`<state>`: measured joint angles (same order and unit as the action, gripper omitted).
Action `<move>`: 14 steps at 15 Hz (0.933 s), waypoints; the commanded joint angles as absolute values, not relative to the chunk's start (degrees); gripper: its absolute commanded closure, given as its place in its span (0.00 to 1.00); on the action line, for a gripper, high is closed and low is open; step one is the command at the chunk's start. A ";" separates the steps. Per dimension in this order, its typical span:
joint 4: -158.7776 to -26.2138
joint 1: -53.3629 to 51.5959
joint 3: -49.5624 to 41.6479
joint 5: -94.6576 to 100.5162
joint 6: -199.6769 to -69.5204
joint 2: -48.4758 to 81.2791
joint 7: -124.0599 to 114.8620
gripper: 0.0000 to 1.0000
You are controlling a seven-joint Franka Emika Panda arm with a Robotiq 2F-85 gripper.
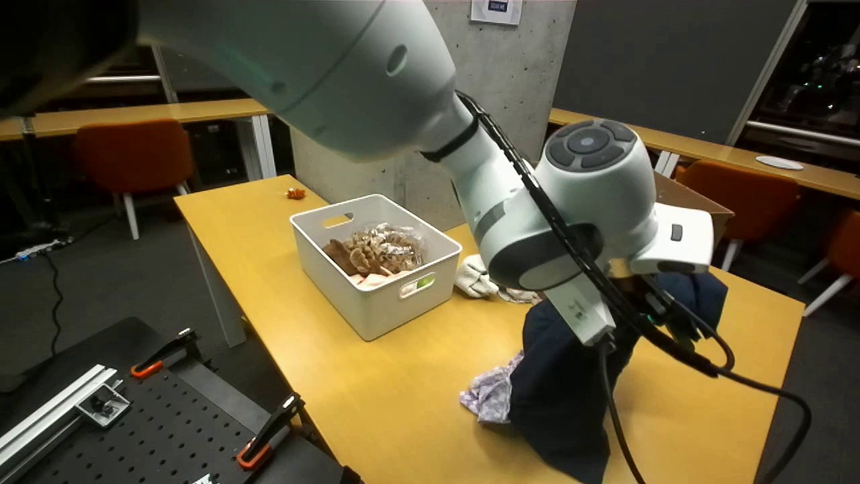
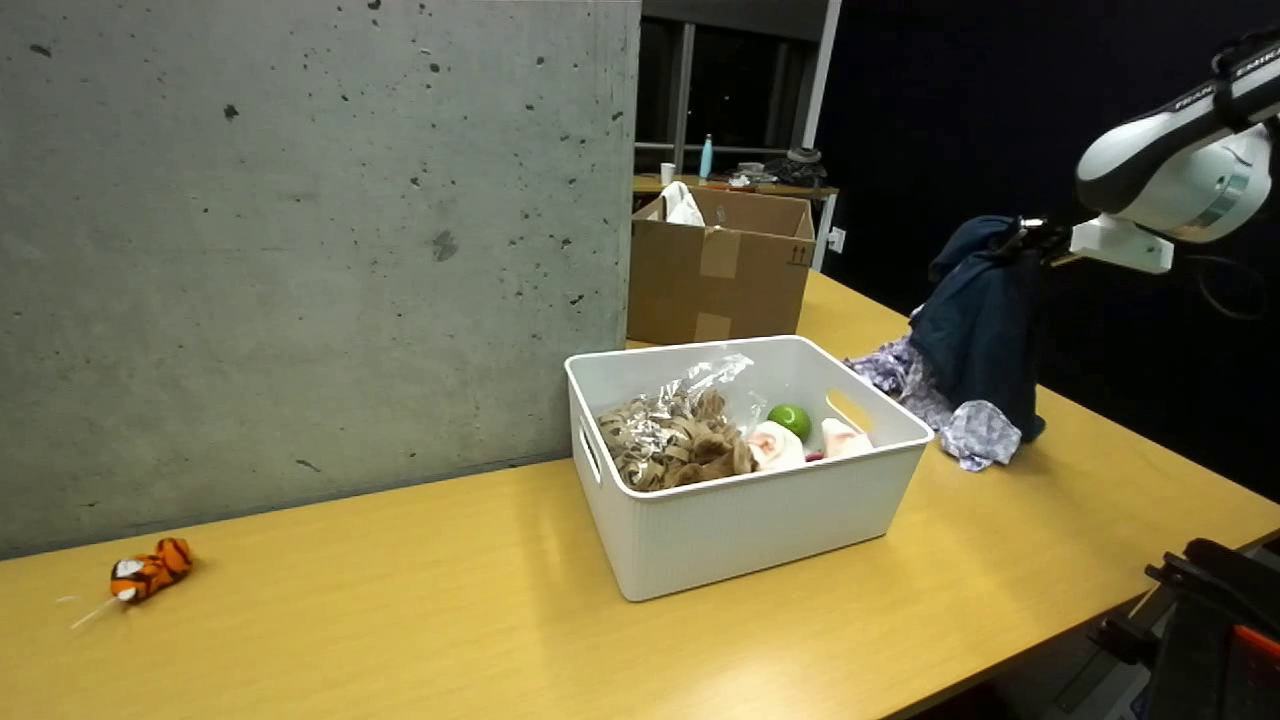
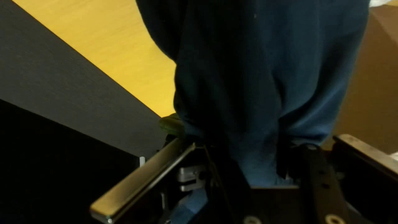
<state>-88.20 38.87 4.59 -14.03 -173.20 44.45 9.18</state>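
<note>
My gripper (image 2: pixel 1030 240) is closed on a dark blue cloth (image 2: pixel 975 330) and holds it raised, so that it hangs in folds to the table. The cloth (image 1: pixel 571 383) also shows in an exterior view beneath the wrist, where the fingers are mostly hidden. In the wrist view the cloth (image 3: pixel 248 77) fills the space between the dark fingers (image 3: pixel 258 152). A small green piece (image 3: pixel 171 124) shows beside one finger; I cannot tell what it is. A purple and white patterned cloth (image 1: pixel 494 396) lies crumpled on the table against the blue cloth; it also shows here (image 2: pixel 980 435).
A white bin (image 2: pixel 760 540) holds brown material in clear plastic, a green round item and pale pink-white pieces. A cardboard box (image 2: pixel 715 280) stands behind it, by a concrete pillar (image 2: pixel 320 250). A whitish cloth (image 1: pixel 474 277) and an orange striped item (image 2: pixel 150 570) lie on the table (image 1: pixel 403 396).
</note>
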 commanded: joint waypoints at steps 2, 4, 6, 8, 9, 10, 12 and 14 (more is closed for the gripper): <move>-103.00 40.54 10.72 -14.56 -179.32 29.83 13.32 0.93; -106.87 40.20 12.49 -14.67 -180.33 24.70 13.33 0.93; -110.43 40.48 15.07 -15.11 -180.94 19.70 13.25 0.93; -113.48 41.23 17.96 -15.68 -180.57 14.55 13.42 0.93; -114.84 41.17 18.84 -15.96 -180.17 11.88 13.15 0.93; -115.68 41.17 20.13 -16.35 -179.54 9.62 13.09 0.93; -114.92 42.11 24.69 -18.56 -178.18 7.67 15.04 0.93; -113.92 41.72 28.22 -20.81 -176.82 5.63 16.80 0.93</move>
